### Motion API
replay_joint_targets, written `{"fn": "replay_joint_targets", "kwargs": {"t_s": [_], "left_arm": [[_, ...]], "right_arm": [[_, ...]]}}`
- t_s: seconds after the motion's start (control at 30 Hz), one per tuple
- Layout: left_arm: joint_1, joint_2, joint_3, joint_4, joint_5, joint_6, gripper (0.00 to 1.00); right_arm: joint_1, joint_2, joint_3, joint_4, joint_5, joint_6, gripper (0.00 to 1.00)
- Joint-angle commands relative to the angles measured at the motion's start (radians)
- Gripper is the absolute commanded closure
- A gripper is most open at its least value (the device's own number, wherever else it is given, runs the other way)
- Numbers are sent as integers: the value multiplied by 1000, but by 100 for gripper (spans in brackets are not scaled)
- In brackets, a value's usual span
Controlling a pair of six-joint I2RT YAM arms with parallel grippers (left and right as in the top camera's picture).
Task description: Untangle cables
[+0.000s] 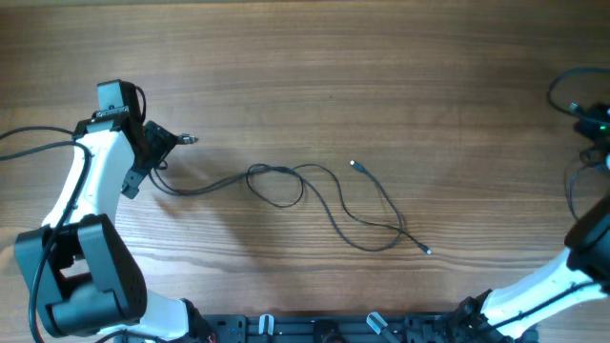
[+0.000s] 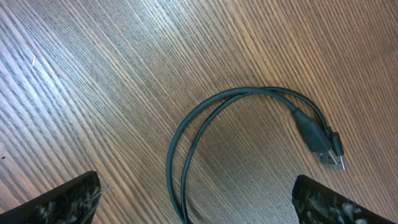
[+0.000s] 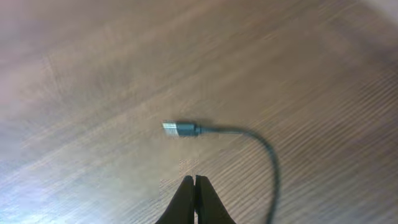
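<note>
While left tool gapes wide over cables, holding nothing, right tool clenched empty far from plug.

Wood-grain worktop. The thin black cables lay across its middle, running from near the left edge toward the centre. They formed a small loop about midway and wider crossing curves further right. One silvery plug tip lay near the centre. A second plug tip lay closer to the near edge. A third tip showed just beside the left gripper, which sat over the cables' left end; jaws not legible from above. The left arm rose from the near-left corner. The right arm sat at the near-right corner, well apart from the cables.
</note>
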Motion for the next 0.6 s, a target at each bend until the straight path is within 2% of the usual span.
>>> {"fn": "replay_joint_targets", "kwargs": {"t_s": [0.0,0.33,0.4,0.57], "left_arm": [[4,-2,-4,0,-2,4,0],[4,-2,-4,0,-2,4,0],[4,-2,-4,0,-2,4,0],[4,-2,-4,0,-2,4,0]], "right_arm": [[-7,94,4,1,184,-21,96],[-88,153,4,-61,517,58,96],[-116,153,5,-57,488,58,96],[-140,90,9,-37,149,57,91]]}}
